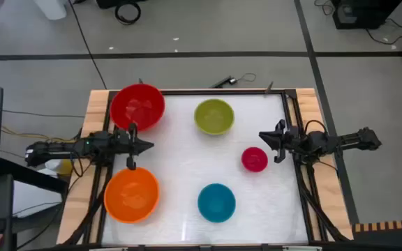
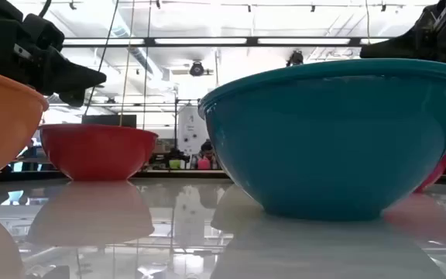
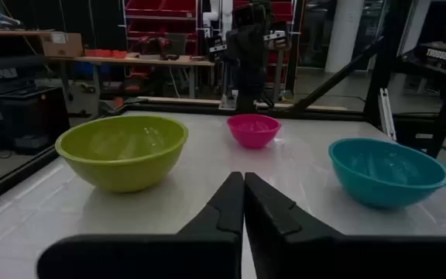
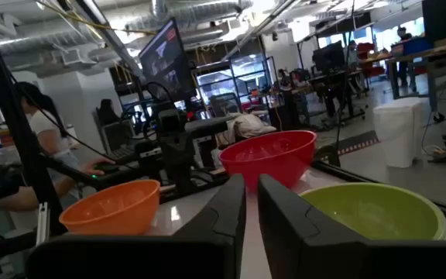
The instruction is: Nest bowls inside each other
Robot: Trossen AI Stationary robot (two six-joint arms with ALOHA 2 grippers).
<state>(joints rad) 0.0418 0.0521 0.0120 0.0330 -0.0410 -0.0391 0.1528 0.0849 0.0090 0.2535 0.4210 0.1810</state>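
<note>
Five bowls stand apart, upright on their bases, on the white table (image 1: 180,157): red (image 1: 137,107) at the far left, yellow-green (image 1: 213,116) at the far middle, pink (image 1: 254,159) toward the right, blue (image 1: 216,202) near the front, orange (image 1: 131,195) at the near left. My left gripper (image 1: 147,145) hovers shut between the red and orange bowls, pointing toward the table's right. My right gripper (image 1: 262,136) hovers at the right side, beyond the pink bowl, pointing left; only a thin slit shows between its fingers (image 4: 250,194). Neither holds anything.
A raised dark frame (image 1: 293,118) and wooden border run around the table. Open white surface lies in the middle among the bowls. A person (image 4: 37,139) sits beyond the table's left side, seen in the right wrist view. Cables (image 1: 232,81) lie on the floor behind the table.
</note>
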